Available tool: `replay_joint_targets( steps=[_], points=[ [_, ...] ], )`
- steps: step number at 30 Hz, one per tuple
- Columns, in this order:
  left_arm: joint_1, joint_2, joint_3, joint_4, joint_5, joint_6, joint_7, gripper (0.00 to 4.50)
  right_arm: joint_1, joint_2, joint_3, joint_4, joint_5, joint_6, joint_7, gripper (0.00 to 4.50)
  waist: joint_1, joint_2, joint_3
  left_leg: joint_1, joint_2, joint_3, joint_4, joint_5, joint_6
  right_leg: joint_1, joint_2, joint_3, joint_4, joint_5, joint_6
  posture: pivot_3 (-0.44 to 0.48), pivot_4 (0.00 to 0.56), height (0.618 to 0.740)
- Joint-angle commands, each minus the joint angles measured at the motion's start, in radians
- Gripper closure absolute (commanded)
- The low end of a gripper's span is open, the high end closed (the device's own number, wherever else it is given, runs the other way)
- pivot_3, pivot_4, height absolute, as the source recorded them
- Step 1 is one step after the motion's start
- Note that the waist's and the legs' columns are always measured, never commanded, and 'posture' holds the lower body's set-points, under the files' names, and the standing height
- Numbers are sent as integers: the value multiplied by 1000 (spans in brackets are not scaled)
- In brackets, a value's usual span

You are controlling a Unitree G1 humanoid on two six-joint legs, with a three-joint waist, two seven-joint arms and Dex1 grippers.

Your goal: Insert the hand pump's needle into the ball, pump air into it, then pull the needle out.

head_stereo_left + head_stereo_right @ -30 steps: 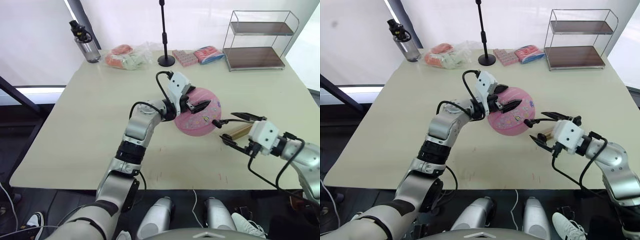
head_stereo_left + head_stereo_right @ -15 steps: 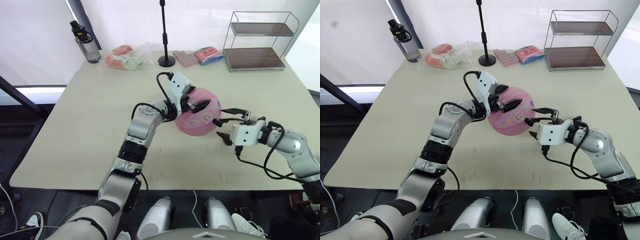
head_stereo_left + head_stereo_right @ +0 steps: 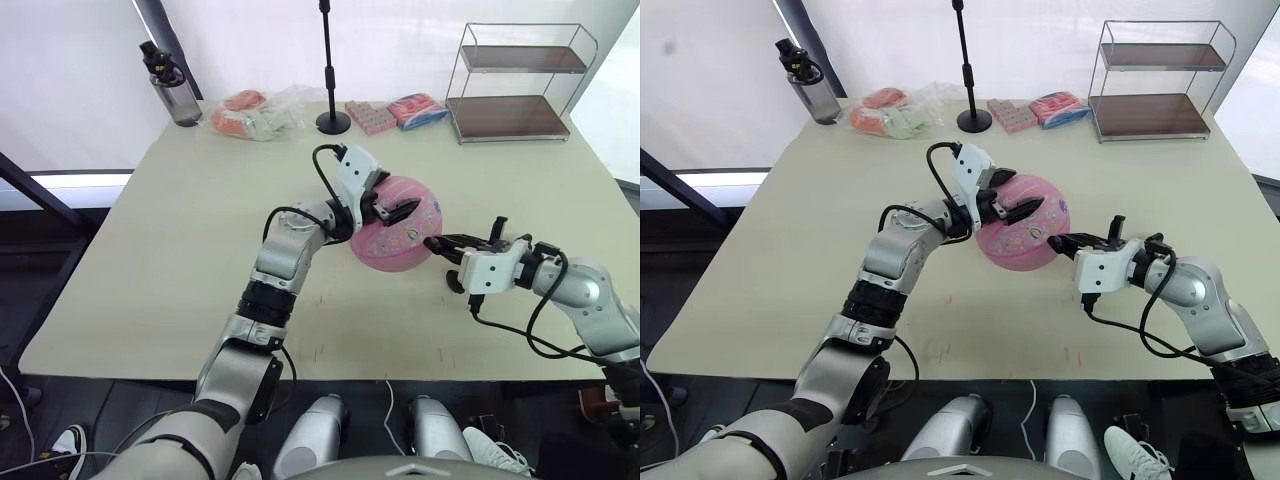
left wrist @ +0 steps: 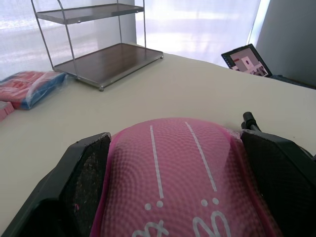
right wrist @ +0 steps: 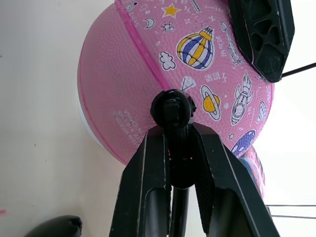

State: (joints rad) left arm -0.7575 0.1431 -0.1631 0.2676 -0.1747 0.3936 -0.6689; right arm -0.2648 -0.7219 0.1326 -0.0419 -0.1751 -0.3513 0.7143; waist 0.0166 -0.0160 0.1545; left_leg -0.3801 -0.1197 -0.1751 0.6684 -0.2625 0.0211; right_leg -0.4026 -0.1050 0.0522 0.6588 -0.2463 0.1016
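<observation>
While the ball (image 3: 395, 237) is clamped by the left claw (image 3: 393, 210), the hand pump's hose end (image 5: 172, 109) is gripped against it by the right claw (image 5: 178, 148).

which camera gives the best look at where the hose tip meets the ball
The right wrist view: the right gripper pinches the black hose tip against the ball, beside its printed pictures. In the eye views the tip is a small dark speck at the ball's edge.
</observation>
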Motion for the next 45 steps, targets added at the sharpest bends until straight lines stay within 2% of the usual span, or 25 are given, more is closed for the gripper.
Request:
replay_joint_targets(
  steps=[1, 14, 20, 45],
  points=[
    [67, -3, -69, 100, 57, 35, 6, 0, 12, 31, -54, -76, 131, 57, 8, 4379, 0, 0, 0, 0, 0, 0, 0, 0, 0, 0, 0, 0, 0, 0, 0, 0, 150, 736],
    [86, -33, -68, 215, 99, -30, 45, 0, 189, 161, -157, -219, 478, 342, 17, 4379, 28, 2, -5, 0, 0, -1, 0, 0, 0, 0, 0, -1, -1, 0, 0, 0, 150, 736],
    [82, -33, -59, 259, 105, -53, 52, 0, 235, 196, -194, -274, 562, 418, 8, 4379, 35, 4, -6, 0, -1, -5, 0, -2, 2, 4, -1, -5, -5, 0, 0, 0, 150, 736],
    [81, -40, -70, 357, 116, -70, 99, 0, 362, 179, -280, -382, 633, 457, 10, 4379, 55, 12, -16, 0, -5, -14, -1, -2, 4, 12, -4, -12, -14, -1, 3, 0, 150, 736]
  ],
)
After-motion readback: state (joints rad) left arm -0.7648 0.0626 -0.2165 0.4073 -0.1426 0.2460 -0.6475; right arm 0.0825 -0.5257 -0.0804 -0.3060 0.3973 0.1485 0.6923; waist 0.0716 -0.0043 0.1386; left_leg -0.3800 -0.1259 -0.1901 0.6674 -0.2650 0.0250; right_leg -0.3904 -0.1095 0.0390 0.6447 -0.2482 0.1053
